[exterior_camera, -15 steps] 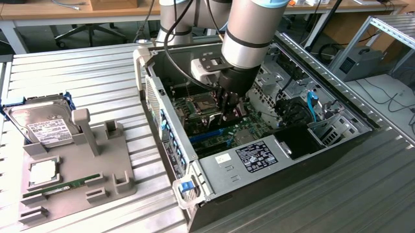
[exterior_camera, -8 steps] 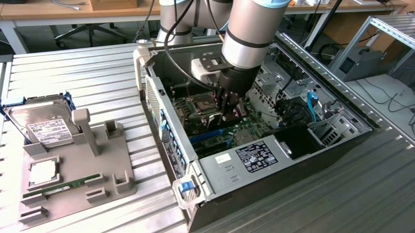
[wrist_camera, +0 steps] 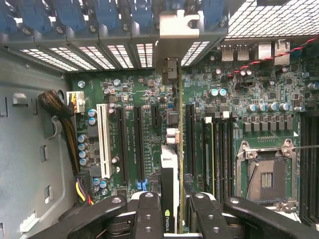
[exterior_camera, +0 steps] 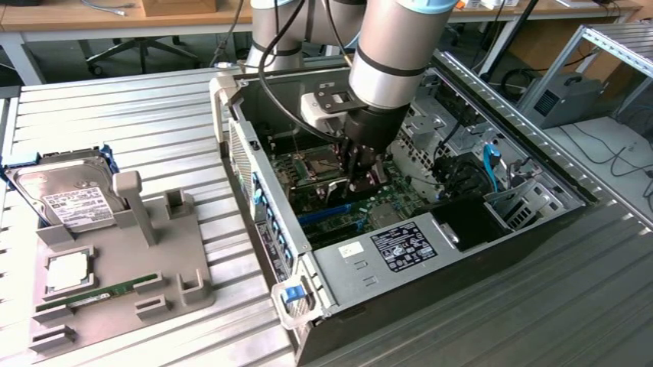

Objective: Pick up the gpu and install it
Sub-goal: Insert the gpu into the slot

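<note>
Pinching the gpu (wrist_camera: 170,167) with the gripper (wrist_camera: 173,201), one finger on each flat face: neither spread wide nor pressed fully together, just closed on the board. Holding it upright on its edge over the motherboard (wrist_camera: 134,99), probably the only pose for entering a slot with the lower edge. Reaching from above into the open case (exterior_camera: 337,267), laid on its side on the table (exterior_camera: 122,115), with the motherboard facing up and so easy to approach. Silver bracket (wrist_camera: 178,24) turned toward the case wall at the exterior view's left, at the row of slot openings, presumably for lining up with one opening there. Gripping on the upper edge, away from the bracket, likely to leave that end free. Placed just beside a long black slot (wrist_camera: 191,134), well apart from the white slot (wrist_camera: 103,142) and from the empty CPU socket (wrist_camera: 266,174). Impossible to tell: seated in a slot, or only hovering above it; contact hidden under the gpu itself. Outside the case, at the exterior view's left: a grey tray (exterior_camera: 194,252) with a hard drive (exterior_camera: 66,195) and a memory stick (exterior_camera: 97,294), well apart from the gripper, untouched.
</note>
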`<state>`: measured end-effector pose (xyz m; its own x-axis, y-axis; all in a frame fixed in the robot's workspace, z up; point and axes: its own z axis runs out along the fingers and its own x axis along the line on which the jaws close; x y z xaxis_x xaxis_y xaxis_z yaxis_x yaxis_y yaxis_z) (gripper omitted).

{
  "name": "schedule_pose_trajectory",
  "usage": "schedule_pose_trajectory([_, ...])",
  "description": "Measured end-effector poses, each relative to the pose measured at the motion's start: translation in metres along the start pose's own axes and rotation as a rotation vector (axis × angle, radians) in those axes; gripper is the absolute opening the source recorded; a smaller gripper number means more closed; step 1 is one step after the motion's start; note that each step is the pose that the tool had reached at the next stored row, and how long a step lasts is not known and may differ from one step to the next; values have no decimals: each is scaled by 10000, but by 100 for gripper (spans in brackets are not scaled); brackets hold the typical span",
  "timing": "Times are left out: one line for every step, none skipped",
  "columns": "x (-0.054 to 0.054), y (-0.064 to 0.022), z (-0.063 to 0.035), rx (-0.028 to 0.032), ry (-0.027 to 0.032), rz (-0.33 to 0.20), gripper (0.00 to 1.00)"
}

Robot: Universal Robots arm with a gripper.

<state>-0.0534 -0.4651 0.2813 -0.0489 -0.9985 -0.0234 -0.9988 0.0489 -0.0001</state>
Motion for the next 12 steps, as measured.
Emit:
schedule_pose_trajectory([0,0,1,0,-1,0,27])
schedule_pose_trajectory([0,0,4,1,-3,-1,27])
schedule_pose_trajectory([0,2,8,3,-4,-2,27])
schedule_pose_trajectory([0,5,14,7,-4,-1,27])
schedule_pose_trajectory([1,7,20,10,-1,-1,27])
schedule_pose_trajectory([1,10,31,23,-4,0,27])
schedule_pose_trajectory([2,13,34,28,-1,-1,27])
schedule_pose_trajectory([2,20,36,38,0,-1,27])
schedule_pose_trajectory([2,24,38,46,-1,-2,27])
schedule_pose_trajectory([2,28,39,53,-3,-2,27])
schedule_pose_trajectory([2,32,40,61,-4,-2,27])
schedule_pose_trajectory([2,35,41,70,-4,-2,27])
